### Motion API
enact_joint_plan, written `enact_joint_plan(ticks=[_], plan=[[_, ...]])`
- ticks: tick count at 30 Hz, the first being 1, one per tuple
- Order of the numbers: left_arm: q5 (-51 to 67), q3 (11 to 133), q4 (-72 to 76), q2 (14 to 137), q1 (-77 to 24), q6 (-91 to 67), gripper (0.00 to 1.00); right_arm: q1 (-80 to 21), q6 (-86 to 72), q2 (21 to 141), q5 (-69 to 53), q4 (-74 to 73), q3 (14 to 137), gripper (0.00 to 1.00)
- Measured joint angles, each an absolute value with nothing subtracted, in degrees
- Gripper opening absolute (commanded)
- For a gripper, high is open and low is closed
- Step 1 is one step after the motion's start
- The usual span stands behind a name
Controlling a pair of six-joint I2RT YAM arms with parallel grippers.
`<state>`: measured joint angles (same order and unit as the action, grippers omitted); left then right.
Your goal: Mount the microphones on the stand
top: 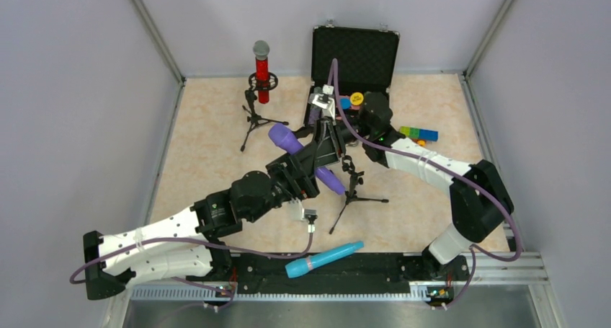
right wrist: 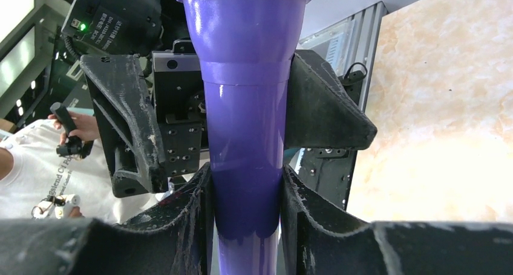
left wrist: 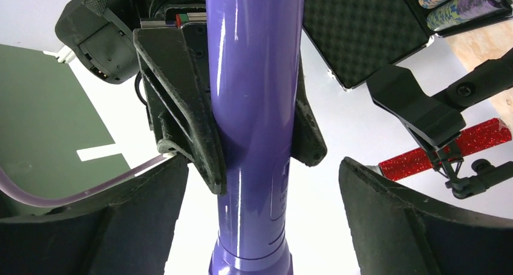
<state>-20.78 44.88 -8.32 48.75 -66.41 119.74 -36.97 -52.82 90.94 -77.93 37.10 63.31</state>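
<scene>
The all-purple microphone [top: 306, 158] is held tilted above the table's middle. My right gripper [top: 328, 139] is shut on its handle, and its fingers press both sides in the right wrist view [right wrist: 245, 175]. My left gripper [top: 308, 171] is open around the same microphone, with its fingers [left wrist: 151, 202] wide apart and clear of the purple body [left wrist: 254, 106]. An empty black tripod stand [top: 353, 191] is just right of the microphone. The glittery red microphone [top: 261, 72] sits upright in the back-left stand [top: 253, 119]. The turquoise microphone [top: 324, 259] lies on the near rail.
An open black case [top: 354, 54] stands at the back, with small items in its lower half. Coloured blocks [top: 418, 133] lie to its right. A small white and black wrist camera shows near the stand's legs. A black stand clip [left wrist: 423, 112] shows in the left wrist view.
</scene>
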Motion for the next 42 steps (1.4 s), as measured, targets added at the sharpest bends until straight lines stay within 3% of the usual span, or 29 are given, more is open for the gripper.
enact_joint_plan(ticks=[14,22,30,42], plan=[[-21.58,44.49,-9.87,47.37,-66.41,119.74,0.99,-36.29,-51.59,90.87,-75.37,36.71,63.31,0.00],[-22.02,42.81,-10.02,44.77,-66.41,119.74,0.99,-30.81,-39.97,88.51,-64.18,19.22,63.40,0.00],[-23.33,40.60,-9.17,44.12,-66.41,118.98,0.99,-28.69,-30.83,77.30,-50.61,10.96,62.85,0.00],[-34.22,40.07,-5.85,48.03,-66.26,93.84,0.99,-28.42,-22.87,61.95,-34.81,14.28,54.17,0.00]])
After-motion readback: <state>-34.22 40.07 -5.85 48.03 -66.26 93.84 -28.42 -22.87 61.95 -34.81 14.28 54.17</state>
